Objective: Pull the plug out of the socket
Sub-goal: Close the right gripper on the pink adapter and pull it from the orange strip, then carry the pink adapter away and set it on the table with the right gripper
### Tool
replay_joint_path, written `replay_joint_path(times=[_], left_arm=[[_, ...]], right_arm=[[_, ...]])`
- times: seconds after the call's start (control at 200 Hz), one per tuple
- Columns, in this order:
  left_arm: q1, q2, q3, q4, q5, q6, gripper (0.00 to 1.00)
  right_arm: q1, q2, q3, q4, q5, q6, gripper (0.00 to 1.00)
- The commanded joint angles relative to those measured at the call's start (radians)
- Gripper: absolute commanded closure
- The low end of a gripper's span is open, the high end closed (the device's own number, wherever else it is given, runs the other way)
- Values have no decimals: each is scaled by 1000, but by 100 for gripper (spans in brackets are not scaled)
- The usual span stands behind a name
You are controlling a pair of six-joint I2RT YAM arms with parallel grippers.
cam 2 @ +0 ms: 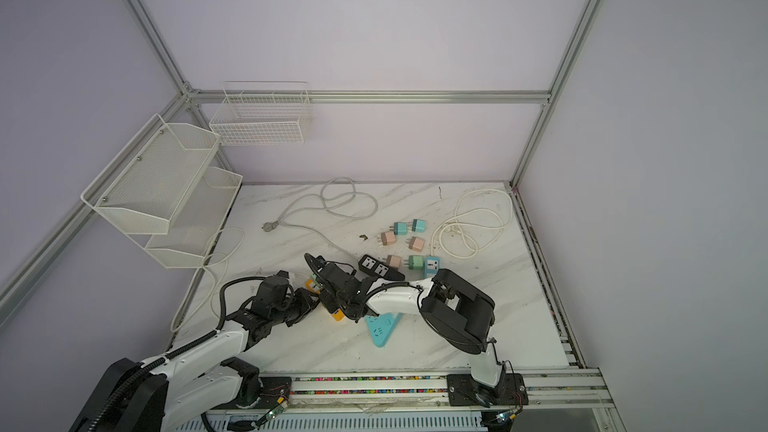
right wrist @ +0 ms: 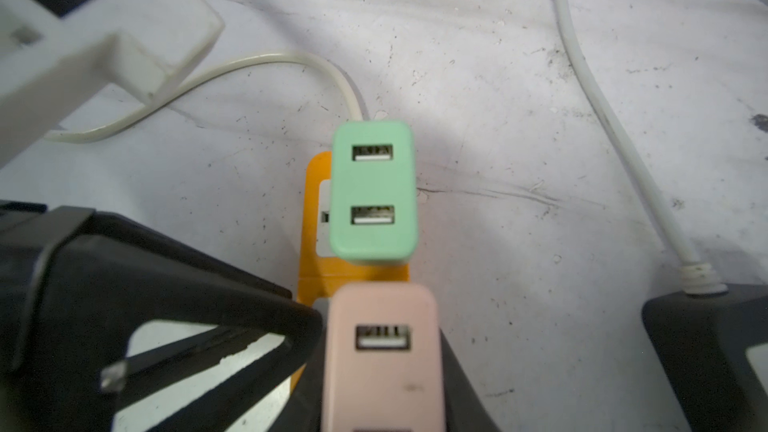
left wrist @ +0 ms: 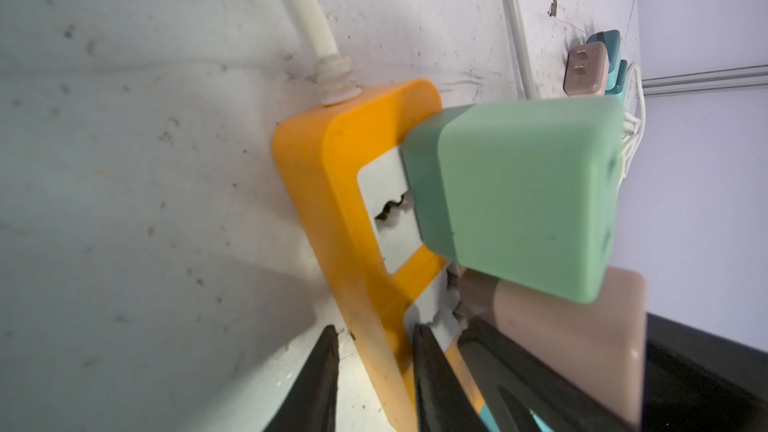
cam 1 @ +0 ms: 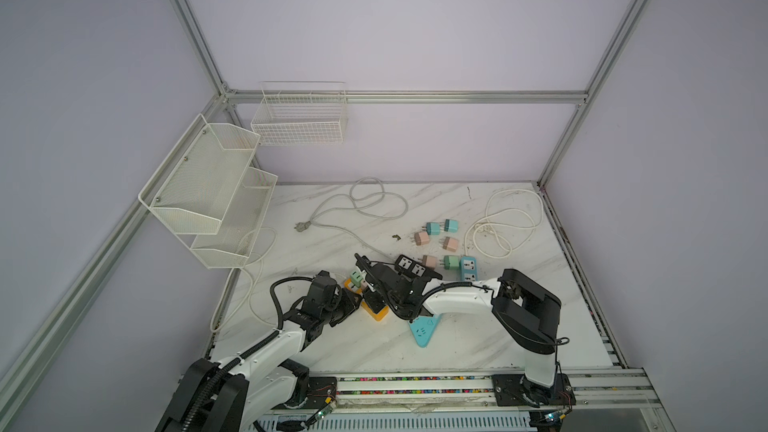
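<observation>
The right gripper [right wrist: 384, 326] is closed on the pink plug [right wrist: 382, 384], seemingly seated in the orange power strip [left wrist: 328, 184], whose edge the left gripper [left wrist: 374, 347] pinches. A skewed pull could lift the strip or bump the green plug [left wrist: 519, 197] just beyond

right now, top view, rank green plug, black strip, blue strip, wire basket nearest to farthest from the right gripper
From the right gripper:
1. green plug, beside it on orange strip
2. black strip, to its right
3. blue strip, farther right
4. wire basket, back wall

Even, soft light; faint shadows; the near pink plug [right wrist: 380, 359] is blurred in wrist views.
</observation>
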Motion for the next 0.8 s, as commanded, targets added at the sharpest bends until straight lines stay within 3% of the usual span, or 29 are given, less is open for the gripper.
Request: replay_joint_path(times=[0.0, 0.23, 0.52, 0.69, 0.795], left_arm=[[-6, 13, -40, -132, -48, -15, 70], [-6, 18, -30, -132, -38, -13, 70], [-9, -40, 50, -169, -13, 21, 65], [-8, -80, 99, -201, -16, 51, 61], [-9, -112, 100, -203, -18, 45, 60]], right_arm=[[24, -32, 0, 4, 46, -16, 86], [0, -138, -62, 35, 101, 25, 86], [-97, -244, -126, 80, -58, 101, 86], [-182, -276, -179, 149, -189, 250, 86], [-186, -286, -225, 241, -208, 304, 86]])
